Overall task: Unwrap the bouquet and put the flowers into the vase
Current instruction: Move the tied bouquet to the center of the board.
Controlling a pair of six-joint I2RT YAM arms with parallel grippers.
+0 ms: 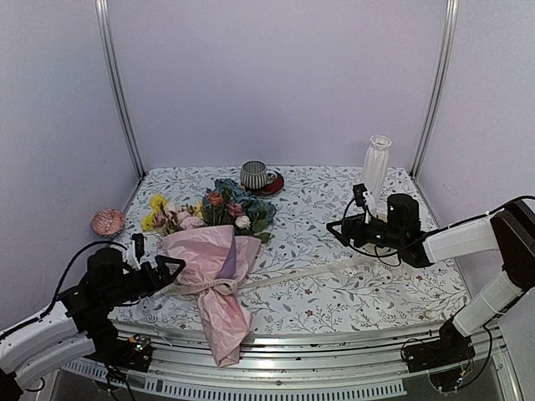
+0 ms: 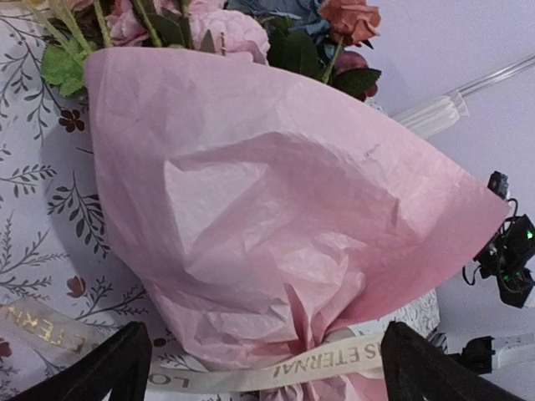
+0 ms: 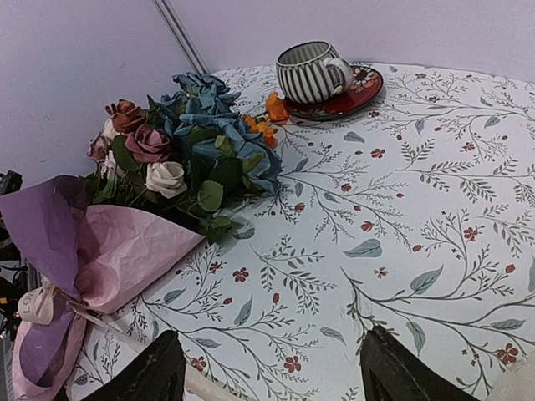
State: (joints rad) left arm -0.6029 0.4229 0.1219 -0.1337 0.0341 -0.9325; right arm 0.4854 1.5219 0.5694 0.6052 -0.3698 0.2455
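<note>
The bouquet (image 1: 213,267) lies at 8 o'clock on the worktop (image 1: 318,192), its flowers (image 1: 209,213) pointing to 12 and its paper tail hanging over the edge at 6. The ribbon (image 2: 318,363) is tied. The left hand (image 1: 171,271), at the bouquet's 9 o'clock, gapes wide beside the knot and grips nothing. The right hand (image 3: 267,372), at 3 o'clock, is spread and empty. The vase (image 1: 376,163) stands upright at 1 o'clock, just behind it.

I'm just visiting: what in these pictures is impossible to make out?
- Bouquet: lower stems, every view, wrapped in its paper.
- Vase base: top view, behind the right arm.
- Ribbon lettering: left wrist view, partly covered by the gripper's fingers.
- Pink round thing, far left: top view, too small to identify.
</note>
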